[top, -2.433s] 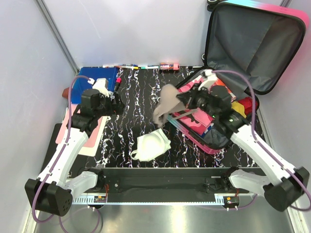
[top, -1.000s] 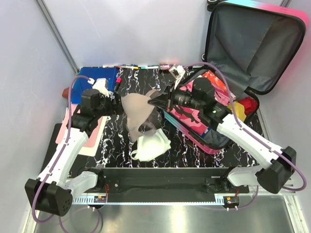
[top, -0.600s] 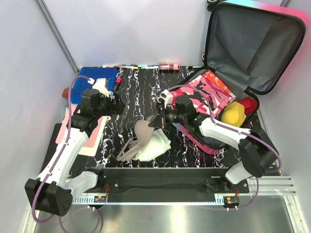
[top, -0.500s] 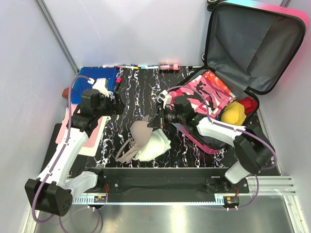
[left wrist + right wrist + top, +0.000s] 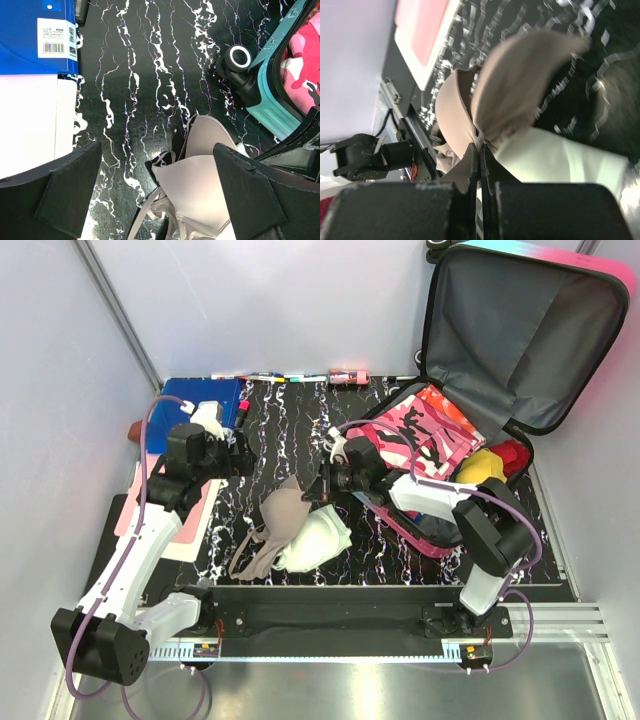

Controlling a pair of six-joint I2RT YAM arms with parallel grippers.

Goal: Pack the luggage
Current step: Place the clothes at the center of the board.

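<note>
Change: the bra (image 5: 272, 525) has come out of the suitcase (image 5: 520, 330) and now droops onto the table left of it; I judge this a step backward for packing.
Suitcase: one, open, on the table's far right corner.
Tools: two. The right (image 5: 320, 488) is clamped on the bra; the left (image 5: 243, 452) is spread apart and empty, well left of the suitcase.
Clothes left of the suitcase: one bra and one white garment (image 5: 322, 538), touching.

Desk clutter on the marbled top – left side and back edge

A blue folder (image 5: 205, 400) with a white barcode label (image 5: 56, 37) lies at the far left of the black, white-veined tabletop (image 5: 290, 430). A pink-and-white sheet (image 5: 190, 525) lies just nearer. Markers (image 5: 265, 378) line the back edge – a small pink tube (image 5: 348, 375) further right.
</note>
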